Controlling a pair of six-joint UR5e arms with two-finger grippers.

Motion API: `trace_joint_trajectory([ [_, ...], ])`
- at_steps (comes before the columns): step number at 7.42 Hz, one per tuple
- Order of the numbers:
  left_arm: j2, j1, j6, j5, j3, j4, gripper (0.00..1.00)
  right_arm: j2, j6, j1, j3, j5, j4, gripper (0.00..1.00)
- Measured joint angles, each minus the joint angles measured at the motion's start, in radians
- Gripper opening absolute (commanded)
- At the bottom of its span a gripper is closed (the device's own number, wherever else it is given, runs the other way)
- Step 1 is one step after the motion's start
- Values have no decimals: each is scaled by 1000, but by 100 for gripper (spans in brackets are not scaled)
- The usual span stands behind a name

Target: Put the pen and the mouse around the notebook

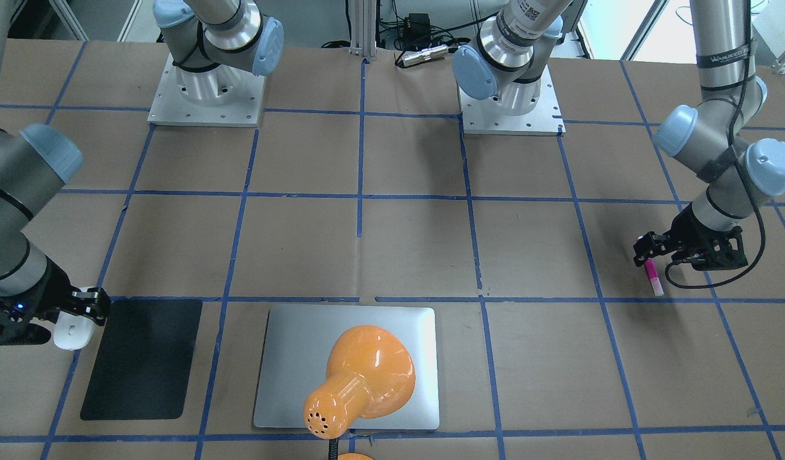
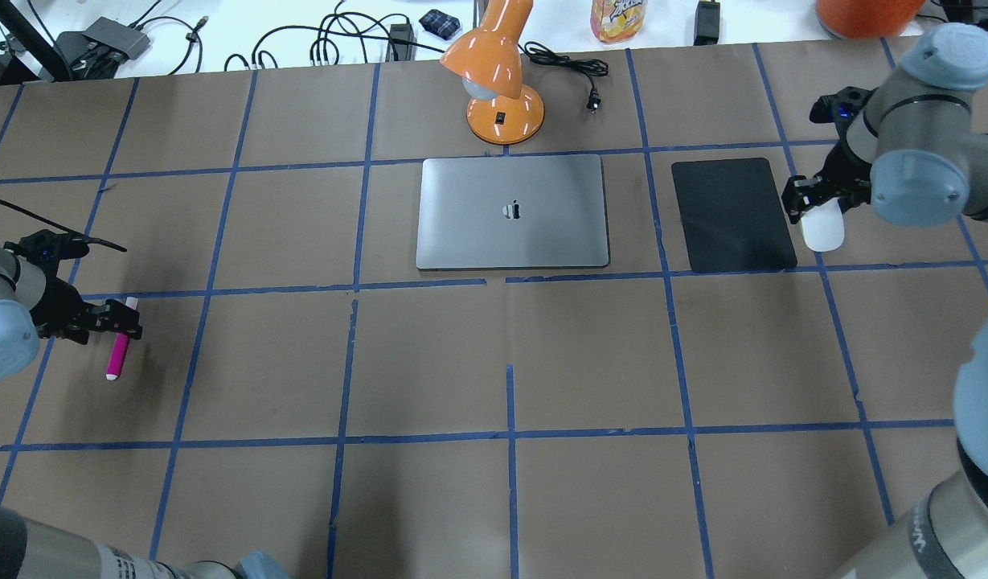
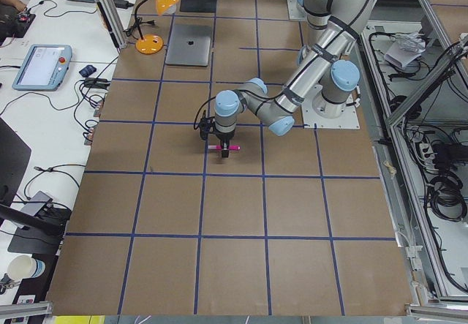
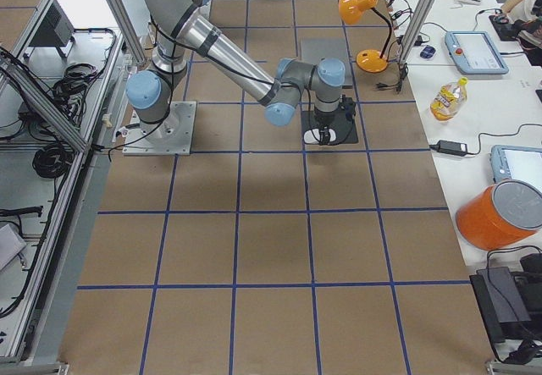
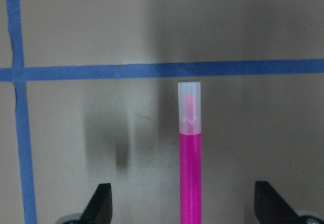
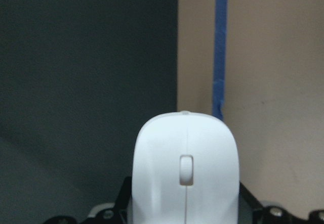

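**Current state.** In the overhead view, the pen [image 2: 119, 347] lies flat on the table at the left edge of the frame, well apart from the notebook [image 2: 512, 211] at upper centre. The left gripper [image 5: 183, 198] is released. Its jaws stand wide on either side of the barrel and do not touch it.

The right gripper [image 2: 819, 207] appears clenched on the flanks of the mouse [image 2: 821, 229], at the right edge of the black mat [image 2: 733, 213]. The mouse is lifted off the surface.

**Procedure, pen grasp.**
1. Keep the barrel centred between the jaws, as the left wrist view shows it now.
2. Close squarely across the magenta body, not the clear cap.
3. Lift straight up before moving sideways, so the tip does not drag.
4. Set the pen down just beside the notebook's left edge, parallel to it.

**Caution.** The orange lamp [image 2: 502, 112] stands just above the notebook's top edge, so approach from the sides.
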Motion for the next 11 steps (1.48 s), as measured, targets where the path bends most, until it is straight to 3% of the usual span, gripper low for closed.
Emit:
trace_joint_trajectory([
  [1, -3, -1, -8, 1, 0, 1, 37, 28, 47, 36, -27, 19, 1, 60],
  [6, -5, -4, -9, -1, 1, 0, 37, 93, 130, 95, -47, 49, -38, 62],
  [7, -5, -4, -9, -1, 1, 0, 37, 110, 131, 96, -47, 49, -52, 85],
  [8, -6, -4, -9, -2, 0, 0, 35, 120, 131, 96, -47, 49, -59, 97],
  [10, -10, -4, -8, -3, -1, 0, 8, 124, 131, 96, -47, 49, -63, 100],
  [11, -12, -4, -8, -3, -1, 0, 0, 119, 132, 96, -51, 49, -60, 100],
])
